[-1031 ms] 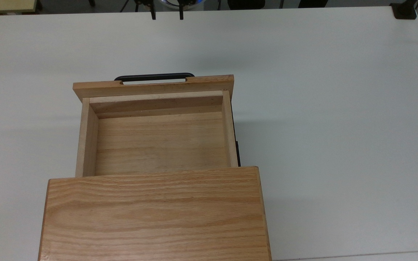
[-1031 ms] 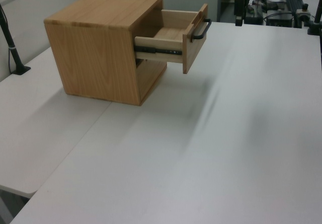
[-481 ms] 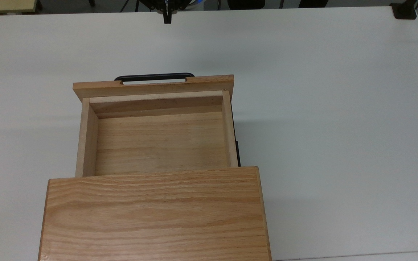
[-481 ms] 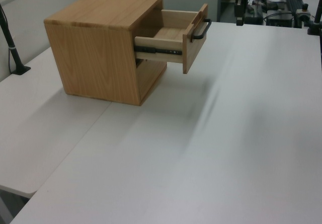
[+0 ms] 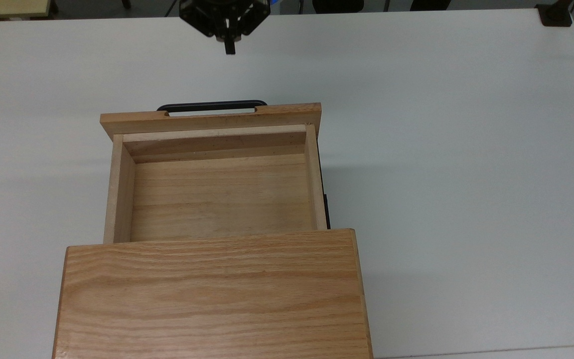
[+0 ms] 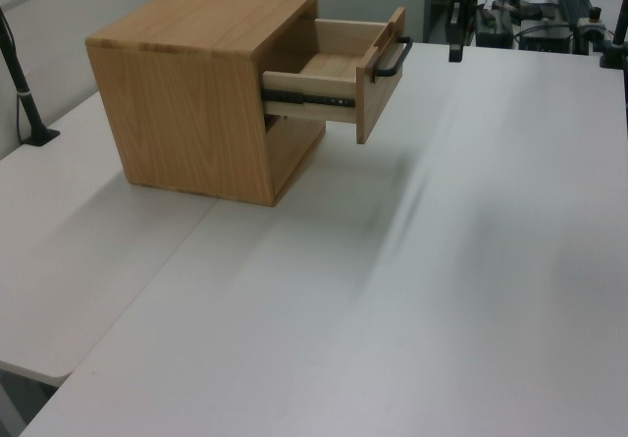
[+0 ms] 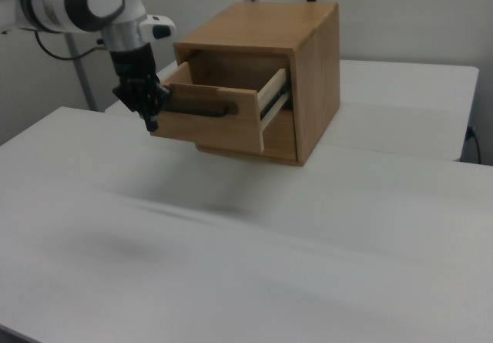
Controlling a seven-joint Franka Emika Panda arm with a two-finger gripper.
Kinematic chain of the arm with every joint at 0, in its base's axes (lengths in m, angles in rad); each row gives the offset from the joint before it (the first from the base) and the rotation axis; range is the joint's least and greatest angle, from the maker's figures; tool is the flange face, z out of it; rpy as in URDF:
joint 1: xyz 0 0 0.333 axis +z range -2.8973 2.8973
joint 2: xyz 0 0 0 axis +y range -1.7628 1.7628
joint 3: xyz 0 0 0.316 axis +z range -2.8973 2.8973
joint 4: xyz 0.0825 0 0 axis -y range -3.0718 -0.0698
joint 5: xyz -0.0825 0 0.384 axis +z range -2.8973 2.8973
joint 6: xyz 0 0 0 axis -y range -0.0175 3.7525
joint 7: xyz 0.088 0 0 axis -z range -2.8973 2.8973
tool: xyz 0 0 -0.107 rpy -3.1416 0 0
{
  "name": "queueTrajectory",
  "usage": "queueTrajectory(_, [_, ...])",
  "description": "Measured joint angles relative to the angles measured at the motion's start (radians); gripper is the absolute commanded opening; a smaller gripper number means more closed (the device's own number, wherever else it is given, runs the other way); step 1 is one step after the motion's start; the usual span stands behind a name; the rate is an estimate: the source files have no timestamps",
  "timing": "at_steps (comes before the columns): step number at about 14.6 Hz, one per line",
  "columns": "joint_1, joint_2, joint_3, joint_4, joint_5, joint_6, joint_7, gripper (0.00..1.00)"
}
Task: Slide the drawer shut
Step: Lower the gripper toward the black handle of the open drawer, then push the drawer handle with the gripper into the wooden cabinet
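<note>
- Oak-grained cabinet fills the lower edge of the top view, and I see it standing on the white tabletop; in the left view it sits toward the left view's left, at the far part of the tabletop.
- Beyond the cabinet's top edge in the top view, the drawer stands pulled well out, its light wooden tray open upward and bare inside. In the left view the drawer juts from the cabinet toward the left view's right, clear above the tabletop, with a dark slide rail along its side.
- The drawer's wider front panel carries the black bar handle on its outer face; I see the handle in the right view running across the front of the drawer.
- Farthest out in the top view, the gripper hangs over the tabletop near its far edge, apart from the handle and roughly in line with its middle.
- In the right view the gripper points downward just off the end of the handle at the right view's left.
- The jaws look pressed together, with nothing between them.
</note>
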Motion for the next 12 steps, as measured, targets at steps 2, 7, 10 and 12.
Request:
queueTrajectory(2, [-0.003,0.029,-0.001,0.0,0.0,0.033,-0.007,0.0])
queueTrajectory(7, [-0.003,0.114,-0.001,0.002,0.0,0.187,-0.012,0.0])
queueTrajectory(10, [-0.005,0.156,-0.001,0.033,0.0,0.244,-0.012,0.0])
queueTrajectory(12, [-0.008,0.184,-0.001,0.073,0.0,0.251,-0.012,0.0])
